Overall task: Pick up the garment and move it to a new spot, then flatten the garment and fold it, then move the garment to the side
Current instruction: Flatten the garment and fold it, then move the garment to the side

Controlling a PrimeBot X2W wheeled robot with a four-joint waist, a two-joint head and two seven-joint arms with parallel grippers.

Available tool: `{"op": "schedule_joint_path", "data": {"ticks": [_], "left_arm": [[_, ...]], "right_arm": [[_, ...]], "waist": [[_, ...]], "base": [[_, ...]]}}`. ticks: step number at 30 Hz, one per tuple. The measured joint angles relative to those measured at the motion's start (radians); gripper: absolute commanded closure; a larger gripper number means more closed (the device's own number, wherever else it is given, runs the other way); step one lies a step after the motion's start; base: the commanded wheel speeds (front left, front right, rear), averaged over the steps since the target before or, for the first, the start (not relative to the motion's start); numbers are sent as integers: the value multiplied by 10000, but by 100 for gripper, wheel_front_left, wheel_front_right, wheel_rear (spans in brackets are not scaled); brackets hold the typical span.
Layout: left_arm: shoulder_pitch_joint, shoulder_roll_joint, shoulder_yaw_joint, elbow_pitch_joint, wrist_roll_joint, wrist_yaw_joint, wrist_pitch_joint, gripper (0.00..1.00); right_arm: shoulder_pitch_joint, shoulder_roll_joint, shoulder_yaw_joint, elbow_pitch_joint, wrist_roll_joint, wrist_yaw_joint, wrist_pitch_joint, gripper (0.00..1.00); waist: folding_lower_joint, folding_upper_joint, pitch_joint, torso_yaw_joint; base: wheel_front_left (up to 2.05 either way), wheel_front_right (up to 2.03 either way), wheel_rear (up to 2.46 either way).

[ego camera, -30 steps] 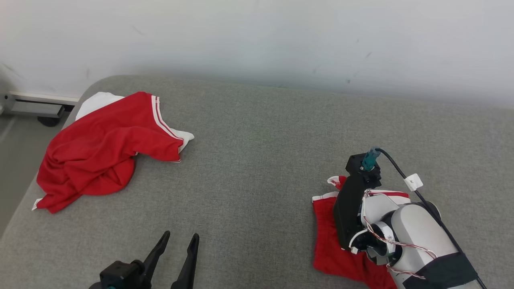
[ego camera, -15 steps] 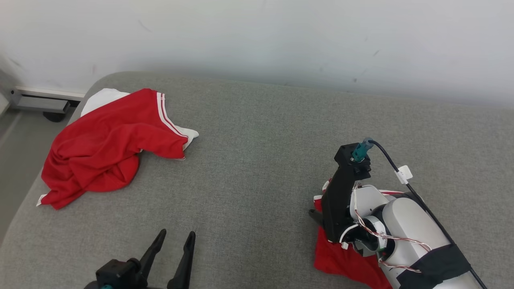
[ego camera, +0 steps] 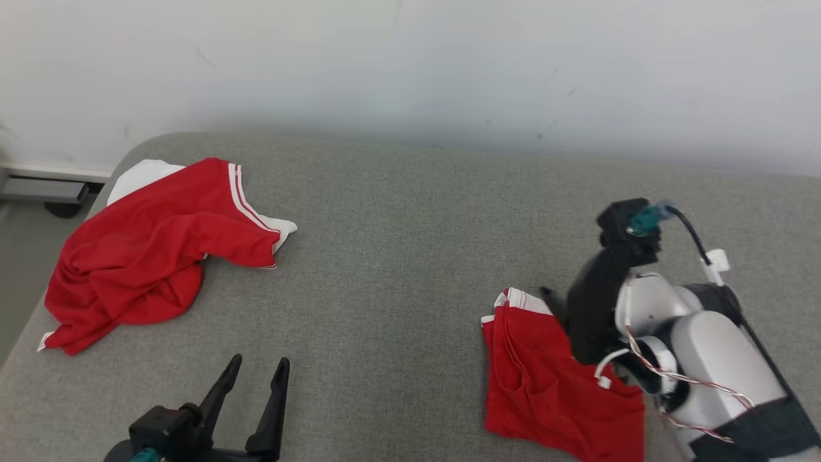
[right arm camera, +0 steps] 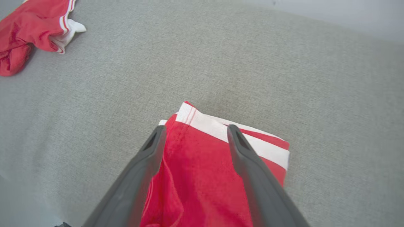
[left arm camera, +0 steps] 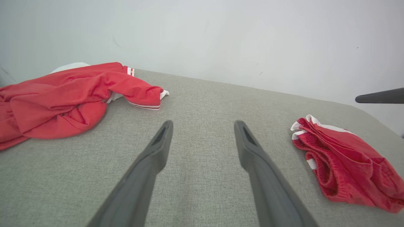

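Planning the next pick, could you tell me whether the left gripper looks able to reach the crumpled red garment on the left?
Probably yes: the left gripper is open, and only bare grey fabric surface lies between it and the crumpled red garment.

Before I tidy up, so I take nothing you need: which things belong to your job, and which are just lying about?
Job in hand: folded red garment; right gripper, open over it.
Lying about, it seems: crumpled red garment, apart at the far left of the grey cushion.
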Motion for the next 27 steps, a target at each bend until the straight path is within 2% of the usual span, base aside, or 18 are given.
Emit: {"op": "schedule_joint_path", "data": {"ticks": [5, 12, 20, 27], "left_arm": [[4, 182, 107, -84, 8, 40, 4, 0], [35, 163, -31, -313, 10, 48, 90, 0], [51, 146, -146, -401, 23, 44, 242, 0], [-31, 107, -286, -485, 63, 33, 412, 0]], "right_arm": [[821, -516, -288, -537, -192, -2, -362, 0], [2413, -805, -1085, -984, -280, -56, -832, 0], [3142, -802, -1837, -949, -299, -86, -1175, 0], [3126, -426, -2199, -600, -69, -86, -1409, 0]], "waist": [[0, 0, -166, -205], [-1, 0, -256, -577], [0, 0, -139, -799], [0, 0, 55, -756]], "base": [[0, 0, 0], [0, 0, 0], [0, 0, 0], [0, 0, 0]]}}
